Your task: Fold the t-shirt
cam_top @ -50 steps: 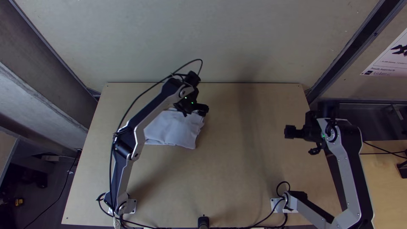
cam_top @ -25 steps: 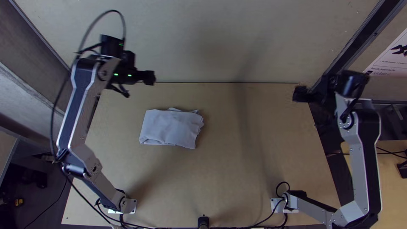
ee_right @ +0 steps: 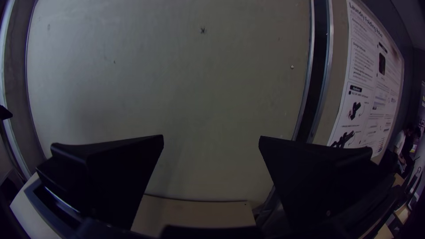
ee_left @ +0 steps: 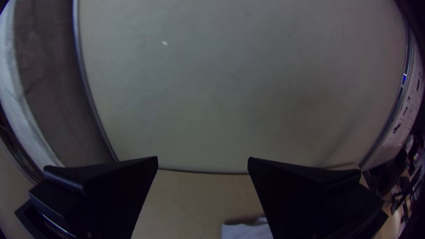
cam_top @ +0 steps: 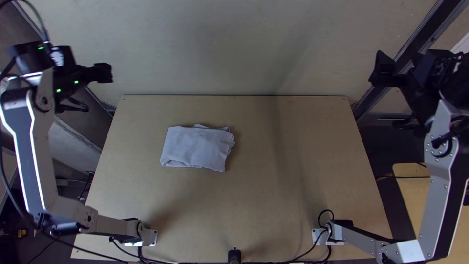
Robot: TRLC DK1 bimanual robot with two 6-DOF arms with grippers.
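Observation:
The t-shirt (cam_top: 198, 147) lies as a small folded, roughly rectangular bundle on the table, left of the middle and toward the far side, with a few layered edges at its right end. My left gripper (cam_top: 97, 93) is raised beyond the table's far left corner, well apart from the cloth. In the left wrist view the left gripper (ee_left: 202, 163) stands open, and a corner of the t-shirt (ee_left: 248, 230) shows beside one finger. My right gripper (cam_top: 386, 88) is up past the far right corner. In the right wrist view the right gripper (ee_right: 211, 141) is open with nothing between its fingers.
The wooden table (cam_top: 273, 195) has bare surface around the cloth. A pale wall panel (cam_top: 244, 44) rises behind its far edge. A small black device (cam_top: 234, 255) stands at the near edge between the bases. A printed poster (ee_right: 369, 84) hangs on the right side.
My left gripper has gone from over the t-shirt out to the far left. My right gripper has shifted away toward the far right. The cloth's visible part keeps its place and shape.

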